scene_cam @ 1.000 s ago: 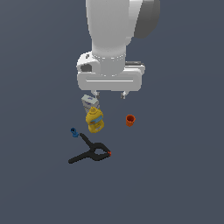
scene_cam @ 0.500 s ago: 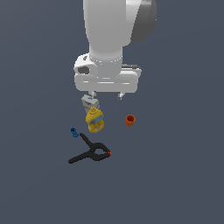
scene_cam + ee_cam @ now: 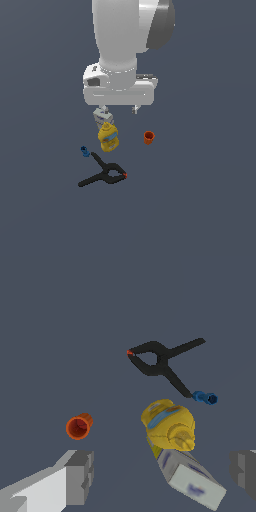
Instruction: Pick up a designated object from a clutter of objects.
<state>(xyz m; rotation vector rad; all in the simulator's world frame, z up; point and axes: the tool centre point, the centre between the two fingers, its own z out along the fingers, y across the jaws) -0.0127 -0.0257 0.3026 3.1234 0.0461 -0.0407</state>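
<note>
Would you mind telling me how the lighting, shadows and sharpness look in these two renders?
Exterior view: flat, even light, no cast shadows under the clamp or cup; the arm hides part of the carton. Wrist view: equally shadowless, no glare; the carton's print is smeared and unreadable, the bottle looks coarse, and the open claw is cropped at the edge.

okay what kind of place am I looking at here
Probably a simulated test scene, not a real room: a flat featureless dark grey floor, with a grey-white carton box, yellow bottle, black spring clamp, orange cup and small blue part scattered below the arm.
</note>
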